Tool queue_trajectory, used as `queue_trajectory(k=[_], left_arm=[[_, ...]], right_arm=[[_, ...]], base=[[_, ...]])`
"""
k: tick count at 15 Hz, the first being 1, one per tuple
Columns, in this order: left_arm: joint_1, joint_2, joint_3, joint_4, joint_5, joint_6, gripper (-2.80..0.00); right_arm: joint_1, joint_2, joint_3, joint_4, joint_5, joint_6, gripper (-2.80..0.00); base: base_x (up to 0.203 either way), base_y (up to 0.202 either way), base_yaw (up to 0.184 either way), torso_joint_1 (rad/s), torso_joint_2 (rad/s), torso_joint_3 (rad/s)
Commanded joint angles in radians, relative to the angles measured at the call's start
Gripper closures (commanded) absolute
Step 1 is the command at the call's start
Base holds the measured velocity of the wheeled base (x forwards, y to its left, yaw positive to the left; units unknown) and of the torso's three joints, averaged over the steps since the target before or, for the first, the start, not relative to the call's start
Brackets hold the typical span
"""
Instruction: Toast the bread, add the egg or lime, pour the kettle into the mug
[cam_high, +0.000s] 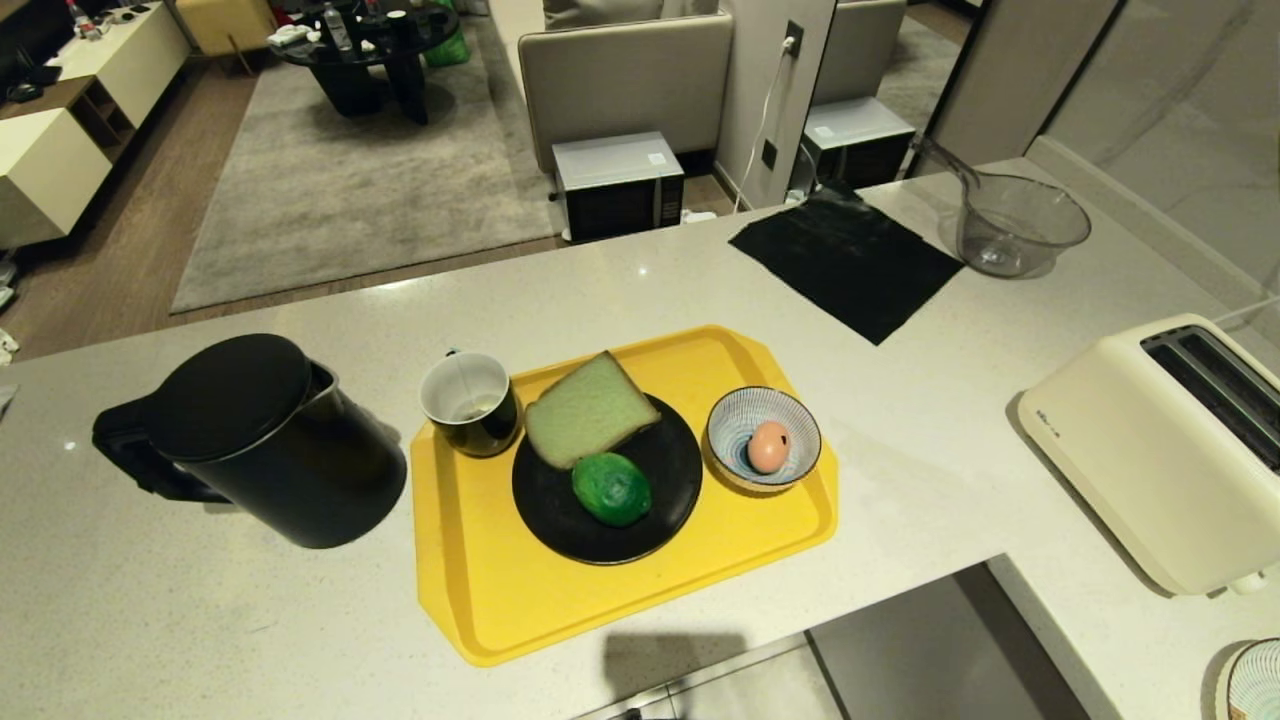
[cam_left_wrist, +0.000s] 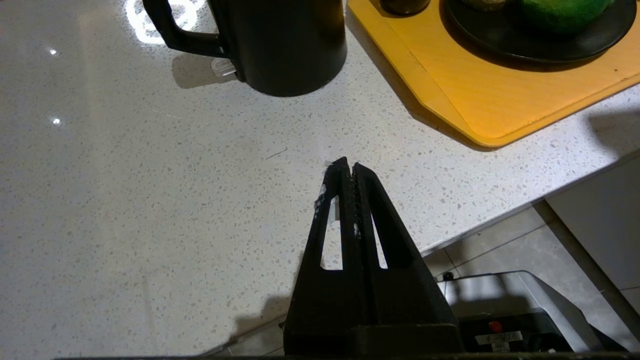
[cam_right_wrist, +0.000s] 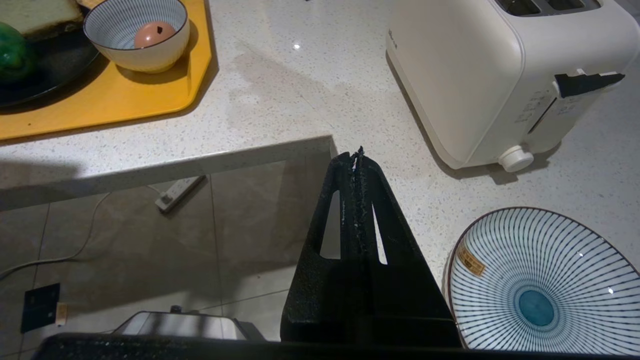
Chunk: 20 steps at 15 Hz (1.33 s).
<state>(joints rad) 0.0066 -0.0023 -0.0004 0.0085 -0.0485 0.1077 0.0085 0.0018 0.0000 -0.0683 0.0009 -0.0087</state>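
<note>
The bread (cam_high: 588, 408) leans on a black plate (cam_high: 660, 500) beside the lime (cam_high: 611, 488), on the yellow tray (cam_high: 500, 590). The left gripper (cam_left_wrist: 348, 167) and right gripper (cam_right_wrist: 356, 156), both pressed closed and empty, hang near the counter's (cam_high: 200, 620) front edge, well apart from it.

No legible text; small dark mark on toaster (cam_high: 1150, 450) unreadable.

A pale speckled stone countertop (cam_high: 250, 620) carries a black kettle (cam_high: 270, 445) at the left, a yellow tray (cam_high: 520, 600) beside it, a black cloth (cam_high: 850, 260), a clear glass bowl (cam_high: 1015, 225), a cream toaster (cam_high: 1150, 450) and a striped plate (cam_right_wrist: 540, 285) at the right.
</note>
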Motion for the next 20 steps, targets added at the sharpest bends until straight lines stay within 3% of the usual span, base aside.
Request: queue_trajectory(k=[1, 5, 20], left_arm=[[0.0, 0.001, 0.0, -0.005, -0.001, 0.001, 0.0], [0.0, 0.001, 0.0, -0.004, 0.005, -0.025, 0.0], [0.0, 0.001, 0.0, -0.005, 0.006, -0.022, 0.0]], right_arm=[[0.0, 0.0, 0.028, -0.001, 0.001, -0.001, 0.0], [0.0, 0.0, 0.028, 0.001, 0.001, -0.001, 0.0], [0.0, 0.0, 0.028, -0.002, -0.001, 0.016, 0.0]], base=[[0.0, 0.0, 0.0, 0.0, 0.0, 0.0], [0.0, 0.0, 0.0, 0.0, 0.0, 0.0], [-0.001, -0.001, 0.012, 0.001, 0.0, 0.0]])
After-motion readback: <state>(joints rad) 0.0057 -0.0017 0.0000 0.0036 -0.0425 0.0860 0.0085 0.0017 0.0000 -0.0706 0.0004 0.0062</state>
